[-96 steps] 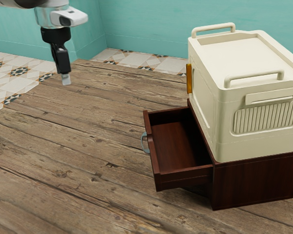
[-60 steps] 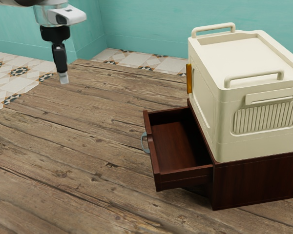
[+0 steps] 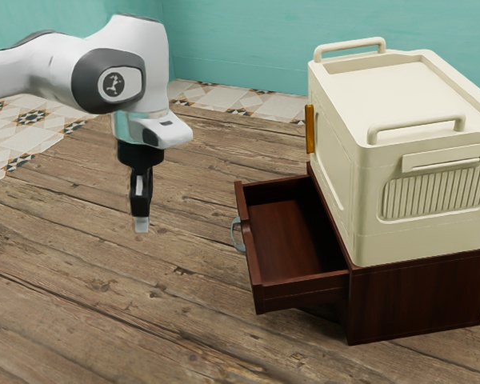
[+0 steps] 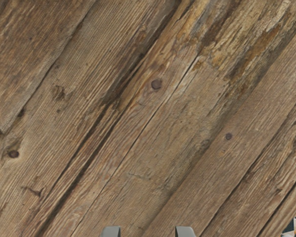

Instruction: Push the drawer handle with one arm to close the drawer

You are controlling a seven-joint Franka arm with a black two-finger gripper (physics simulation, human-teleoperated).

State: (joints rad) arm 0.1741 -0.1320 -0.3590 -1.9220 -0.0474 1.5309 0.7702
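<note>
My gripper (image 3: 142, 225) hangs above the wooden surface, on the exterior view's left of the pulled-out drawer, with space between it and the handle. In the wrist view the gripper (image 4: 148, 231) shows two grey fingertips standing well apart, nothing between them: it is open. The dark red-brown drawer (image 3: 286, 240) sticks out of its cabinet (image 3: 424, 296), its inside bare. A small grey curved handle (image 3: 237, 234) sits on the drawer's front, facing the gripper's side.
A large cream box (image 3: 344, 176) with two top handles rests on the cabinet, with an orange piece (image 3: 310, 129) on its side. Wooden planks (image 3: 104, 304) extend around the cabinet; patterned tiles (image 3: 248, 104) and a teal wall (image 3: 248, 40) lie behind.
My gripper has come down and toward the exterior view's right, nearer the drawer, and more of the arm is in view. The drawer and box have not moved.
</note>
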